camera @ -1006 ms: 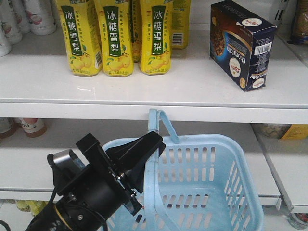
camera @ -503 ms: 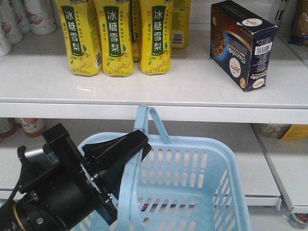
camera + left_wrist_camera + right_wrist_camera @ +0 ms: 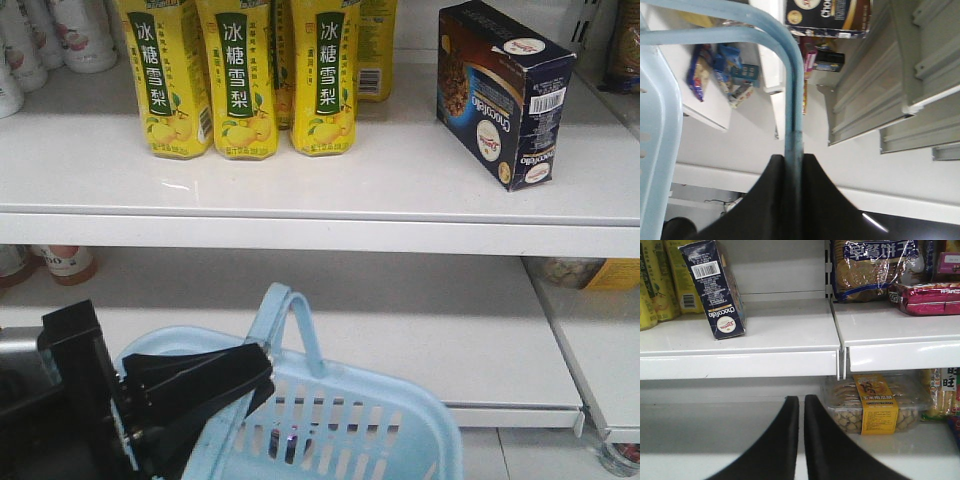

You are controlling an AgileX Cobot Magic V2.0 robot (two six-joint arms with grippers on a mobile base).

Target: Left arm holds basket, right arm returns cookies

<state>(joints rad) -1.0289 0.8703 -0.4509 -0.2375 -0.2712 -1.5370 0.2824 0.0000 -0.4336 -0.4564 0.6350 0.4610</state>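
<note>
Cookies (image 3: 505,92) stand returned on the shelf (image 3: 320,180); left gripper (image 3: 794,200) pinches the basket (image 3: 330,420) handle, right gripper (image 3: 801,440) nearly pressed together, empty.

The cookies (image 3: 505,92) stand on the upper shelf (image 3: 320,180) at the upper right of the front view, well apart from the drink bottles (image 3: 245,75) grouped at the upper left on the same shelf. The basket (image 3: 330,430) sits at the bottom centre, below and in front of that shelf. The left gripper (image 3: 195,385) is at the lower left, at the basket's near handle (image 3: 285,315).
</note>
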